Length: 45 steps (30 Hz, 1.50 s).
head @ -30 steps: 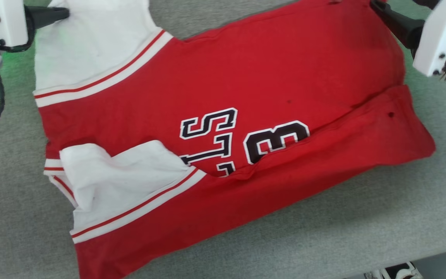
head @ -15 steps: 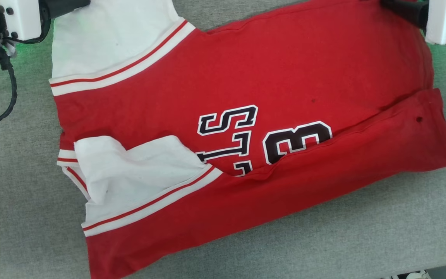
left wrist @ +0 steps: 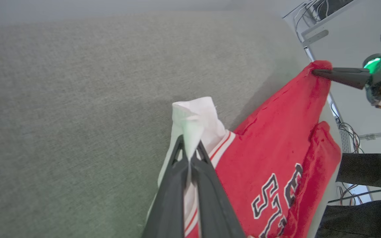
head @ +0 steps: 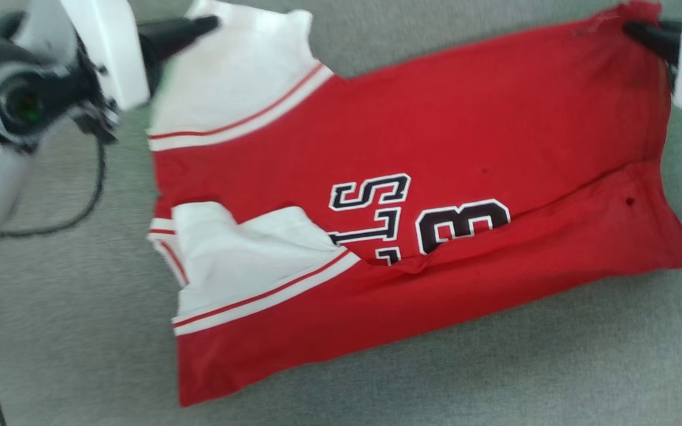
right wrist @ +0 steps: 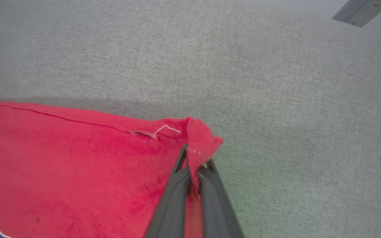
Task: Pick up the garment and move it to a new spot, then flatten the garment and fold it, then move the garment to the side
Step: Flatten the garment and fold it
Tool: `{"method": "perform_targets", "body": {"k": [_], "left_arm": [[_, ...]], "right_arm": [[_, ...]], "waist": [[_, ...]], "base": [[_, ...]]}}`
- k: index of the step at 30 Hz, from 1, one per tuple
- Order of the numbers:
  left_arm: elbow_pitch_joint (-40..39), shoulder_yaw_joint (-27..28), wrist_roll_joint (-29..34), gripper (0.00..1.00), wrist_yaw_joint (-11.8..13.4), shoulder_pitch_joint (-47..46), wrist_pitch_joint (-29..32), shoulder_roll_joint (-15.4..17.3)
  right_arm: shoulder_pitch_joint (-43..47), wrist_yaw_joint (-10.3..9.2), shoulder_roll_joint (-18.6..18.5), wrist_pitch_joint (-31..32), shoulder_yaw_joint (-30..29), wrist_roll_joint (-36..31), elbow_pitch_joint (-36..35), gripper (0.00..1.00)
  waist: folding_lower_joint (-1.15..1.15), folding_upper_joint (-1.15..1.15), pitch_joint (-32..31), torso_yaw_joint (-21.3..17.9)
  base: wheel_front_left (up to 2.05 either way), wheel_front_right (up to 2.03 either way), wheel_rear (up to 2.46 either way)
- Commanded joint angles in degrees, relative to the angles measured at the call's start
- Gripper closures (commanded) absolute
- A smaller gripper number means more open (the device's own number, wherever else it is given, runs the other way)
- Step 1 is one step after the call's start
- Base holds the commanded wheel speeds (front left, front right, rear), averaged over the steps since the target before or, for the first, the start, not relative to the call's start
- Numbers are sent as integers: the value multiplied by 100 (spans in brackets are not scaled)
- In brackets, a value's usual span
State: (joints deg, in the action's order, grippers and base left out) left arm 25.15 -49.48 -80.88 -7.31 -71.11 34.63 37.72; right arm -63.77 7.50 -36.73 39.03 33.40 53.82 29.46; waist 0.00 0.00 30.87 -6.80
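The garment [head: 436, 136] is a red jersey with white sleeves, red-and-white stripe trim and black numbers; it lies spread on the grey table, its near long edge folded over. My left gripper [head: 211, 23] is shut on the far white sleeve corner [left wrist: 193, 115]. At the far red corner [right wrist: 200, 138], my right gripper [head: 631, 28] is shut on the cloth. In the left wrist view the right gripper [left wrist: 316, 71] pinches that red corner, lifted a little off the table.
Grey fabric-covered table [head: 495, 367] lies around the garment on all sides. A black cable [head: 74, 219] trails at the left by my left arm. Beyond the table's edge are a pale wall and loose wires [left wrist: 346, 129].
The right gripper has shut on the red far corner. The head camera has shifted, so the garment sits lower and further right in the picture. The left grip on the sleeve is unchanged.
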Motion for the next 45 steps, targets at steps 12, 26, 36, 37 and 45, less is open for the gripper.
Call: {"method": "perform_targets", "body": {"k": [12, 26, 36, 37, 45], "left_arm": [[-2557, -54, -370, 100, -26, 2521, -1708, 1080], [-3402, -413, -134, 100, -26, 4460, -3232, 1532], [-2636, -586, -231, 100, -25, 4436, -3209, 1031], [-2568, -611, -202, 92, -25, 4430, -3229, 988], [-2309, -643, -17, 0, -26, 4604, -3591, 851]], "right_arm": [[2147, -2, -1269, -700, -192, 575, -1323, 100], [4291, -2, -1633, -1075, -1271, 529, -2133, 100], [4367, -2, -948, -863, -1675, -197, -2073, 100], [4362, -2, -886, -854, -1699, -235, -2098, 80], [4685, -2, -803, -486, -2288, -39, -2288, 0]], "waist": [[0, 0, -1111, 746], [0, 0, -1091, 736], [0, 0, -905, 663], [0, 0, -904, 657], [0, 0, -1016, 668]], "base": [[0, 0, 0], [0, 0, 0], [0, 0, 0], [0, 0, 0], [0, 0, 0]]}}
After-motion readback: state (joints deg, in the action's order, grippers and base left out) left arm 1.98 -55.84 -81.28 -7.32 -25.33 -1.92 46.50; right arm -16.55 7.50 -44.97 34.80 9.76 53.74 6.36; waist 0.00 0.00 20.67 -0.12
